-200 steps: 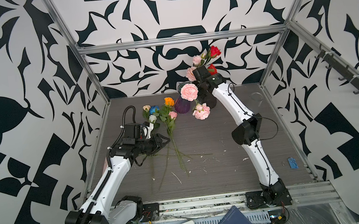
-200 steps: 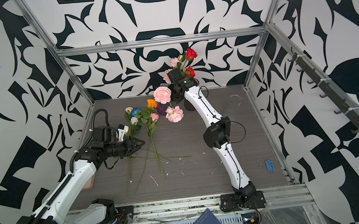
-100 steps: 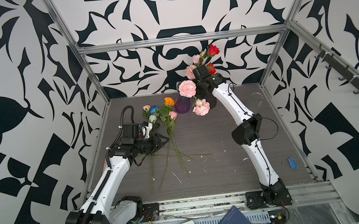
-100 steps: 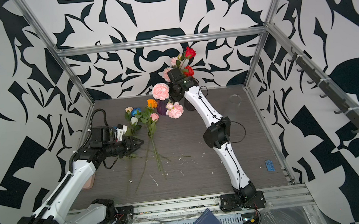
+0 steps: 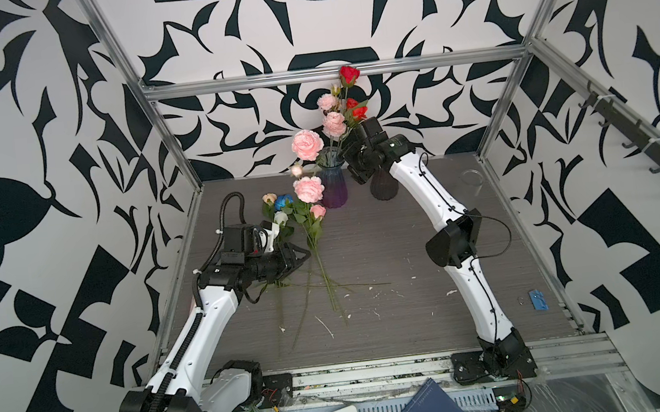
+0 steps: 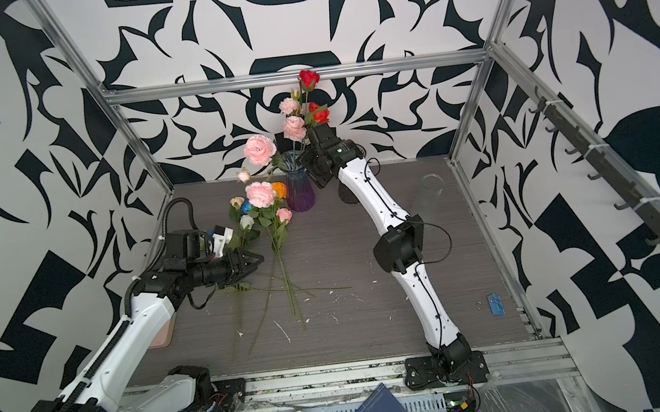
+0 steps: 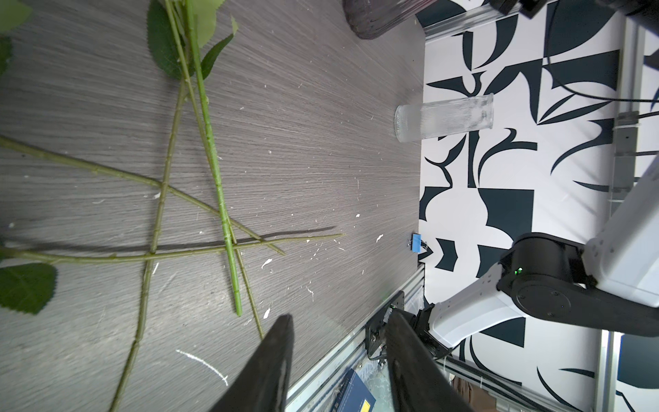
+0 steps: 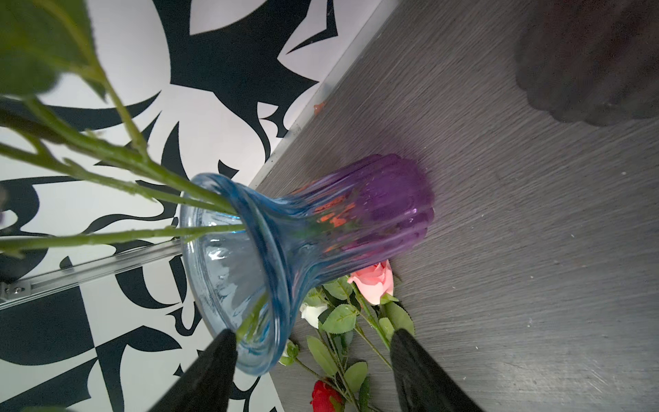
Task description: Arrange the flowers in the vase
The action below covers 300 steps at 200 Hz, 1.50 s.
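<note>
The blue and purple glass vase (image 5: 333,188) (image 6: 299,193) (image 8: 321,228) stands at the back of the table. It holds a pink ruffled spray (image 5: 307,144) and red roses (image 5: 349,74). My right gripper (image 5: 353,162) (image 8: 313,335) is open beside the vase's rim, with nothing between its fingers. More flowers (image 5: 313,217) (image 6: 275,217) lie on the table left of the vase, in cream, blue, white, pink and orange. Their green stems (image 7: 214,160) cross each other. My left gripper (image 5: 300,256) (image 7: 340,315) hovers open and empty over those stems.
A dark ribbed vase (image 5: 384,186) stands just right of the glass one, under my right arm. A clear glass tumbler (image 5: 471,179) (image 7: 444,117) is at the back right, a blue clip (image 5: 537,300) at the right edge. White scraps dot the table.
My right gripper has opened and let go of the pink spray. The spray now stands in the vase, its blooms swung to the left. The left arm has not moved.
</note>
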{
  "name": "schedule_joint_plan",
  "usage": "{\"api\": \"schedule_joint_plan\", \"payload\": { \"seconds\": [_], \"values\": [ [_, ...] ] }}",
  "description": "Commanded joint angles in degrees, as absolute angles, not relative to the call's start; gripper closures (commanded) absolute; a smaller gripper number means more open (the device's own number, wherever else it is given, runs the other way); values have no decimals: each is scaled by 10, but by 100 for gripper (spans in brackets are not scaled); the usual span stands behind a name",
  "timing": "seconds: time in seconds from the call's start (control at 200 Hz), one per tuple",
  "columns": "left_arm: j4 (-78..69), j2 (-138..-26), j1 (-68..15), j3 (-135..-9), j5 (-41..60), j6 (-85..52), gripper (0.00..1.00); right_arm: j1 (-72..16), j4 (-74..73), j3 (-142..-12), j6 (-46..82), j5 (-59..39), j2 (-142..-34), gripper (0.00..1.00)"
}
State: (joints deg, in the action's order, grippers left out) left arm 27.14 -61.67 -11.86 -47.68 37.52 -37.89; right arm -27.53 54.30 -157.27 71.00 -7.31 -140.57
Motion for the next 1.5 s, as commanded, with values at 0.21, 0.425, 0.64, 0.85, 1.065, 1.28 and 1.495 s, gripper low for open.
{"api": "schedule_joint_plan", "payload": {
  "seconds": [0.21,0.425,0.64,0.85,1.065,1.28,1.495],
  "values": [
    [284,-610,-126,-550,384,-394,49,-269,567,-1415,603,-64,-1174,30],
    [204,-590,-263,-574,298,-442,49,-243,406,-992,539,-69,-845,36],
    [79,-618,-498,-616,102,-358,49,-205,408,-750,494,-81,-651,40],
    [148,-763,-471,-736,83,-240,51,-201,373,-618,488,-78,-557,40],
    [154,-847,-243,-831,211,-238,52,-201,336,-546,495,-107,-537,40],
    [187,-974,-138,-1034,308,-269,54,-202,312,-467,538,-122,-503,40],
    [130,-904,-170,-942,351,-352,55,-202,328,-442,540,-114,-476,40]
  ]
}}
